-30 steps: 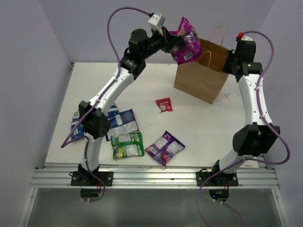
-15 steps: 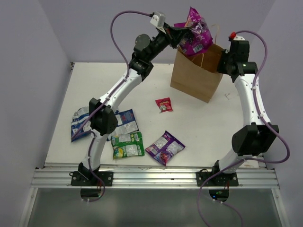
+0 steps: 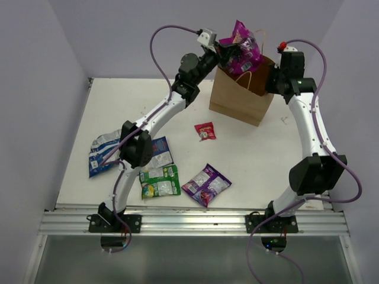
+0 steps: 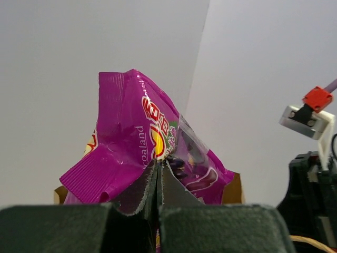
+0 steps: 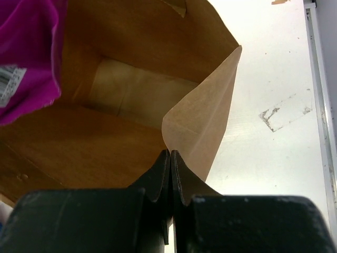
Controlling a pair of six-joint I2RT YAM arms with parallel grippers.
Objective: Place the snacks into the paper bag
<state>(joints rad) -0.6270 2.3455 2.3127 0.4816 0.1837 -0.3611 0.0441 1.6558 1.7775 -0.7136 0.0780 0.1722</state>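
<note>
The left jaws squeeze a purple packet point(image 4: 129, 132) tight over the open paper bag point(image 5: 116, 153). The right jaws pinch the bag's rim, fully closed.

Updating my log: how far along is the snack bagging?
Still under way: nothing seen inside the paper bag. In hand: left end effector holds a purple packet over its mouth; right end effector pinches the rim. Left on the table: blue-white packets, green packet, second purple packet, red packet.

Packet point(image 3: 244, 50) over bag point(image 3: 237, 97) mouth (bag on table point(image 3: 260, 155), far side).
</note>
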